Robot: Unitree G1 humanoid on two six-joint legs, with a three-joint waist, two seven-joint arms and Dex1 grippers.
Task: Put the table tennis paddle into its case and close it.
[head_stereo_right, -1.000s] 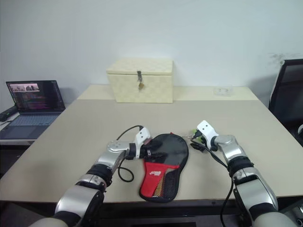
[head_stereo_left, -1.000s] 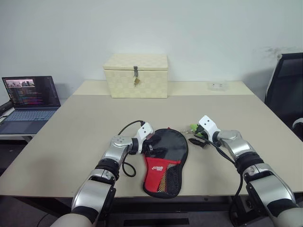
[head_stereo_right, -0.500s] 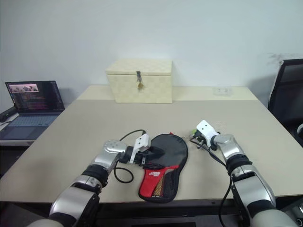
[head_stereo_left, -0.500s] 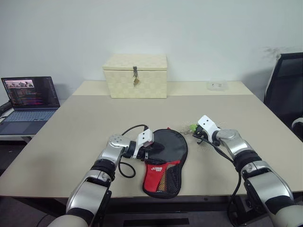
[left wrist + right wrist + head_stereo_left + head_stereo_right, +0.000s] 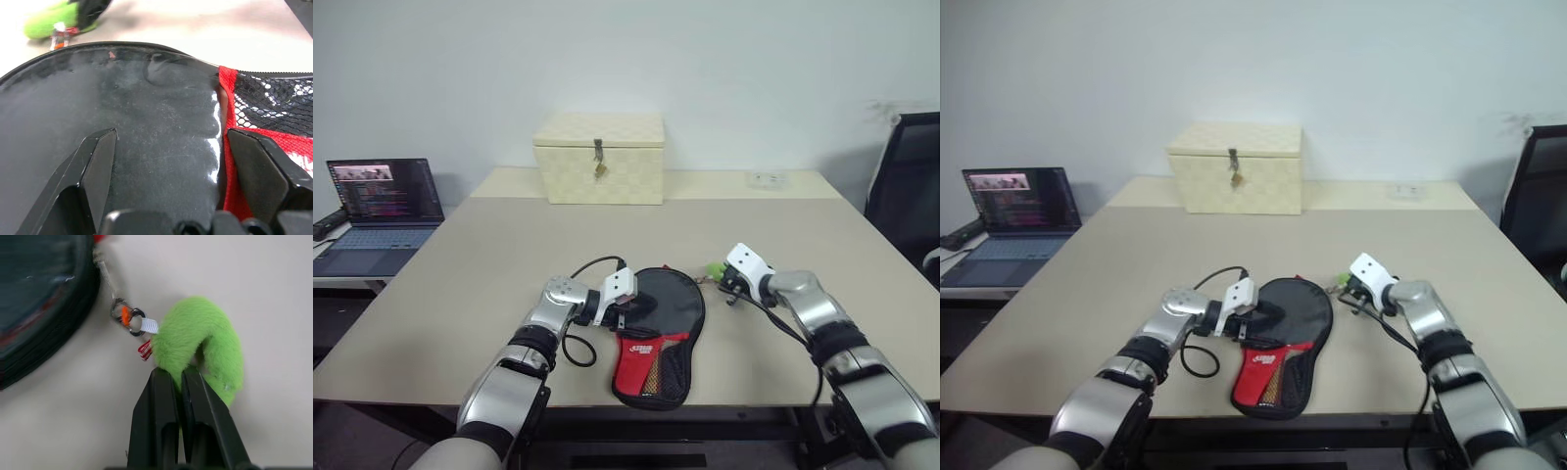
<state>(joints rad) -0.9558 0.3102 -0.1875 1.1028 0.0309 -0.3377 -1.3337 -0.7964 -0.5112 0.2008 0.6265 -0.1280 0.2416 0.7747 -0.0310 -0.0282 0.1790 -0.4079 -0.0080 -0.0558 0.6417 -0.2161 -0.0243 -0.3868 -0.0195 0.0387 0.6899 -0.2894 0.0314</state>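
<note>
Right gripper [image 5: 182, 382] pinches the fuzzy green pompom pull [image 5: 203, 340].
Left gripper [image 5: 168, 161], fingers spread, straddles the black-and-red fabric paddle case [image 5: 658, 331].

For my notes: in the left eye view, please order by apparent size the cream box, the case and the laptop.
1. Cream box
2. Case, near the camera, so unsure.
3. Laptop, partly cut off.

Bare table [image 5: 489, 264] lies open beyond and to either side of the case [image 5: 658, 333]; a cream box [image 5: 598, 157] stands well beyond it.
</note>
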